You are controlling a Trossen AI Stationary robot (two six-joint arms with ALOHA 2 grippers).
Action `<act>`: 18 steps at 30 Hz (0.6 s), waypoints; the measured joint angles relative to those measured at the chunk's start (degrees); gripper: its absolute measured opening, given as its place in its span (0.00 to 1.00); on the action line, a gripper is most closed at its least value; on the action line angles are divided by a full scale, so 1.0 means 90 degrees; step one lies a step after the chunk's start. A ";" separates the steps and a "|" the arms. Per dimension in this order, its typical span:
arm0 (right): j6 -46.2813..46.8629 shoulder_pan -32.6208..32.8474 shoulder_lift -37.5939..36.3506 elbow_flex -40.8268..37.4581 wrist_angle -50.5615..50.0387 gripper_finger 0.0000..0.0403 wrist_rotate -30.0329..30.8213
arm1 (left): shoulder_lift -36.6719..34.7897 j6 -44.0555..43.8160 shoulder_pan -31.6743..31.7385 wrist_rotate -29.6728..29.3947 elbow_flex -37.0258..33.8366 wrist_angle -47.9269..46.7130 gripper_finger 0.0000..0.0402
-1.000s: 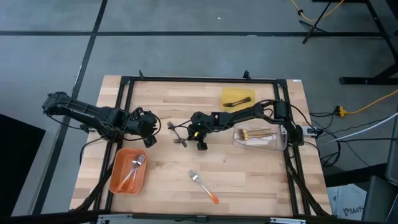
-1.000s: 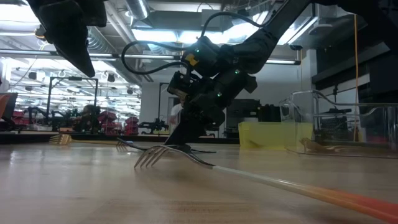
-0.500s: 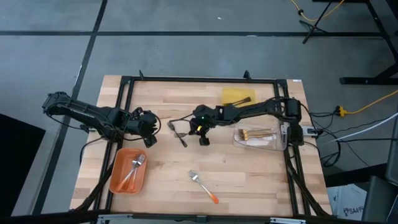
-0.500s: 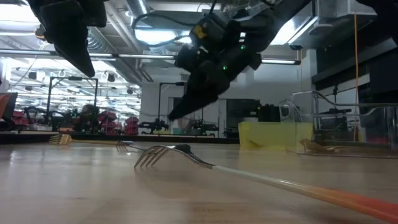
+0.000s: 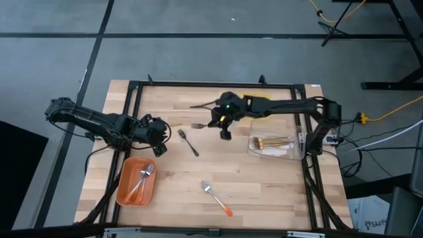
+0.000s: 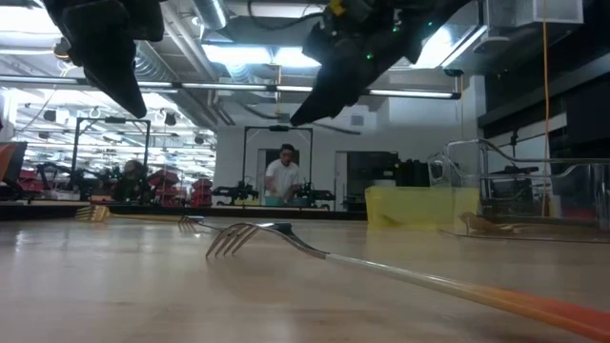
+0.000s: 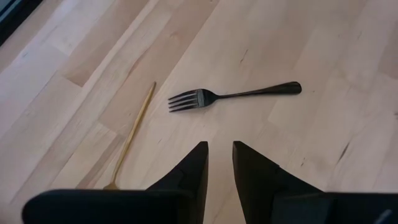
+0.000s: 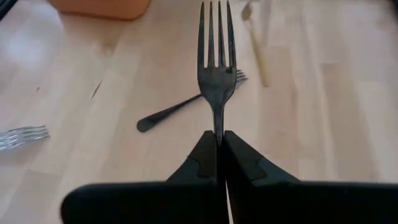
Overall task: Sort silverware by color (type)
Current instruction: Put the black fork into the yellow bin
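My right gripper (image 5: 218, 108) hangs over the far middle of the table, shut on a dark fork (image 8: 216, 68). A second dark fork (image 5: 188, 143) lies flat on the wood, with a gold utensil (image 7: 134, 134) near it. A silver fork with an orange handle (image 5: 217, 198) lies near the front edge. Two silver forks rest in the orange tray (image 5: 125, 192). My left gripper (image 5: 158, 137) waits at the table's left with its fingers (image 7: 198, 163) a little open, pointing at the lying dark fork (image 7: 233, 95). My right gripper pinches the dark fork's handle (image 8: 217, 123) between its two fingers, just behind the neck; the rest of the handle is hidden between them. The fingers come from the table's right, slanting down, along the fork. The fork sticks out ahead, tines toward the left, lifted clear.
A yellow tray (image 5: 263, 100) stands at the far edge, partly under the right arm. A clear tray (image 5: 294, 151) with gold utensils stands at the right. A black frame (image 5: 198, 84) runs around the tabletop. A person (image 6: 283, 176) stands in the room beyond.
My right gripper has risen from the table and gone toward the far edge, staying shut. The dark fork has come up with it, lifted clear. The other dark fork has stayed on the wood.
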 joint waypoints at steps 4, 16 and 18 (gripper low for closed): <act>-0.0191 -0.0299 -0.0391 0.0000 -0.0348 0.00 0.0001 | 0.0000 0.0000 0.0000 0.0000 0.0000 0.0011 0.17; -0.1132 -0.1416 -0.0992 0.0002 -0.2068 0.00 0.0010 | 0.0000 -0.0002 -0.0001 0.0000 0.0000 0.0014 0.17; -0.1467 -0.1631 -0.0994 0.0002 -0.2371 0.01 0.0012 | 0.0000 -0.0002 0.0000 0.0000 0.0000 0.0011 0.17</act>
